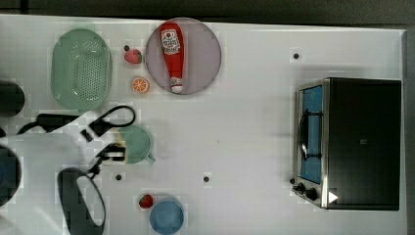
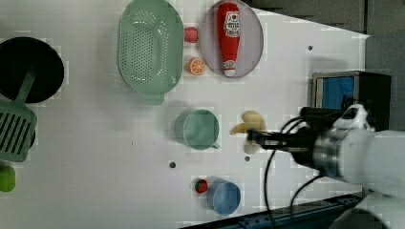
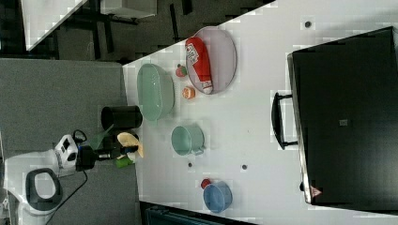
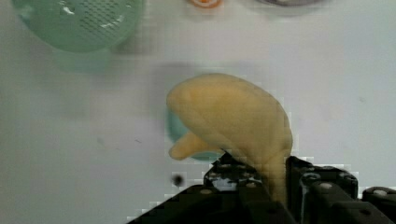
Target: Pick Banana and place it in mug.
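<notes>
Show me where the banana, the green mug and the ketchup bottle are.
banana (image 4: 233,116): wrist view, middle of its yellow body.
green mug (image 2: 201,129): left view, its inside.
ketchup bottle (image 1: 172,46): top view, red body at the label.

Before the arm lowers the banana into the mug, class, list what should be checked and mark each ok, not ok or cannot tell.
1. End effector shut on the banana: ok.
2. Banana lifted off the table: ok.
3. Mug upright, mouth open: ok.
4. Mug holds nothing: ok in the left view.
5. Banana directly above the mug: cannot tell; the views disagree.
6. Orange slice and colander apart from the mug: ok.
</notes>
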